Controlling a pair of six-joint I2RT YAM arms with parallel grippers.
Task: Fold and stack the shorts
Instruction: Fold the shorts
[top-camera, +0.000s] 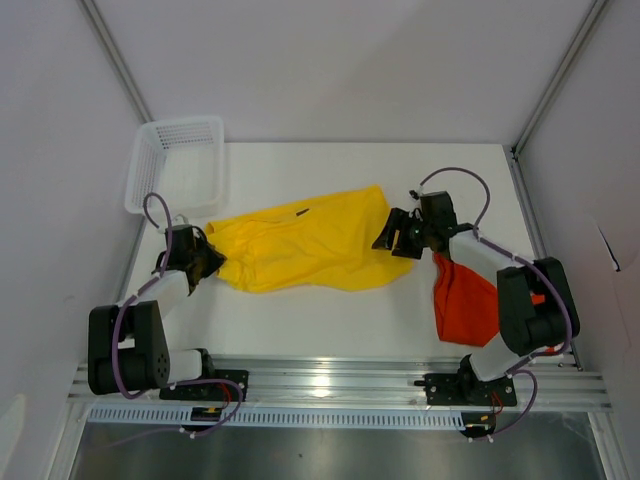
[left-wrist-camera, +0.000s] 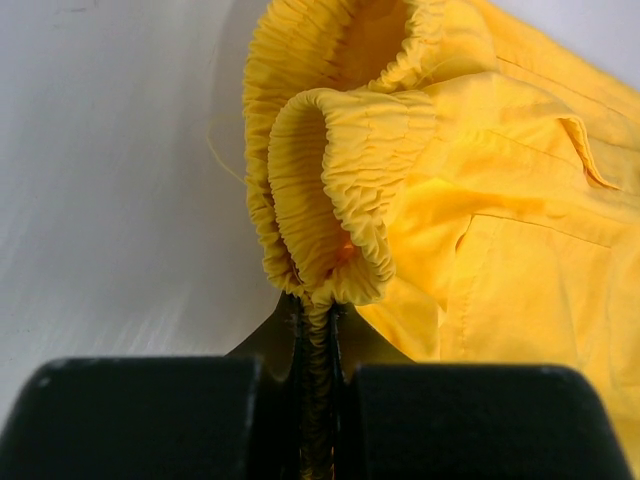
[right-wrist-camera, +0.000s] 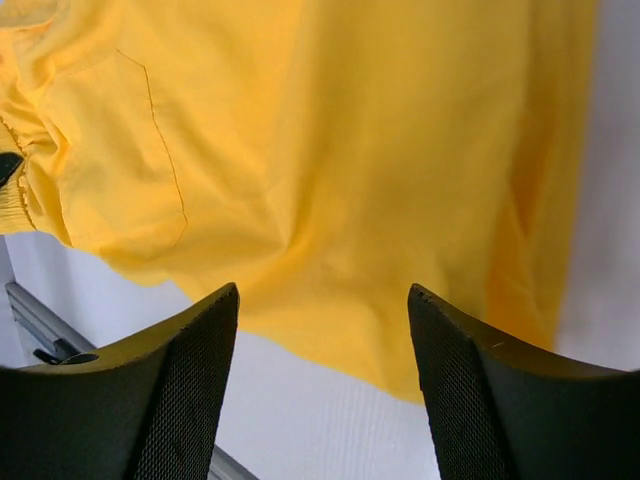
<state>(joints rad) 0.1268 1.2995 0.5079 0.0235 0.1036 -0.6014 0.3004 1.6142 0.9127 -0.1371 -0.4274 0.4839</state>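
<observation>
The yellow shorts (top-camera: 305, 245) run lengthwise from the left gripper (left-wrist-camera: 315, 340), which pinches their waistband (left-wrist-camera: 320, 190), to the spread right gripper (right-wrist-camera: 320, 330) at their opposite end.

The yellow shorts (top-camera: 305, 245) are spread out loosely across the middle, pretty wrinkled, with the elastic waistband (left-wrist-camera: 320, 190) scrunched up at the left end. The orange-red shorts (top-camera: 465, 300) are heaped in a crumpled pile off to the right.

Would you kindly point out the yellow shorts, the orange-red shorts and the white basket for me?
yellow shorts (top-camera: 310, 245), top external view, middle of the spread fabric
orange-red shorts (top-camera: 465, 300), top external view, middle of the bunched cloth
white basket (top-camera: 180, 165), top external view, bare mesh floor
</observation>
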